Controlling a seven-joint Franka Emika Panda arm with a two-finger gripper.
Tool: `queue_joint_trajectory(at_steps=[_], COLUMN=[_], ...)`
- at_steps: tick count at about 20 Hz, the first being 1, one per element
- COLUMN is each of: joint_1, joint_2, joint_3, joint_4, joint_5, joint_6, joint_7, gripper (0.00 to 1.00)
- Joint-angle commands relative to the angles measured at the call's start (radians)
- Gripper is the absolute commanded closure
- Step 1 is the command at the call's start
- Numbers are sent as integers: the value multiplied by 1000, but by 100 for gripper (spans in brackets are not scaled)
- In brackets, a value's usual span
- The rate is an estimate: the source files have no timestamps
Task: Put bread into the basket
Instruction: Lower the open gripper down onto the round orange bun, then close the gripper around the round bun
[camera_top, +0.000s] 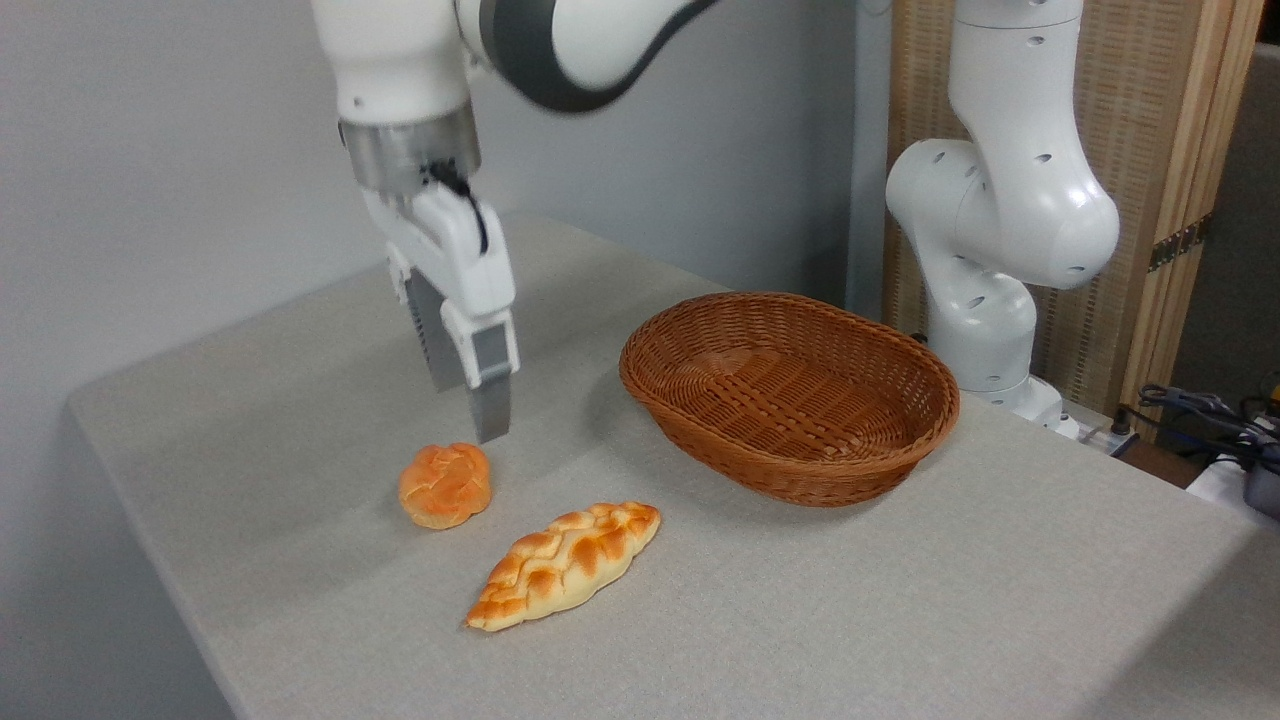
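Bread (445, 485) rests on the worktop (900, 600), left of the basket (790, 395). The pincer (468, 405) hangs just above it, empty, fingers wide apart. Centre over the bun, then descend and close gently.

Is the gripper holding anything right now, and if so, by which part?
Nothing is held. The gripper hangs just above the bun, which sits on the table; its fingers are apart and empty.

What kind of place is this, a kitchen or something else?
Probably a robotics lab, not a kitchen: a robot arm base is mounted beside a plain grey table, loose cables lie at the right, and a bare wall stands behind.
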Motion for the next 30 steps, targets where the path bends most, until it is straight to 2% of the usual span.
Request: queue_joint_trajectory(at_steps=[1,8,12,24,25,28,30], joint_1=[-28,-65,-67,-68,-68,-68,-68], joint_2=[2,67,79,114,116,117,117], joint_3=[-18,-28,-28,-30,-30,-30,-30], joint_4=[-115,-129,-129,-129,-129,-129,-129], joint_5=[-25,-31,-75,-71,-71,-66,-66], joint_6=[158,255,266,278,278,283,283], joint_7=[9,4,1,4,4,9,10], gripper=[0,0,0,0,3,41,52])
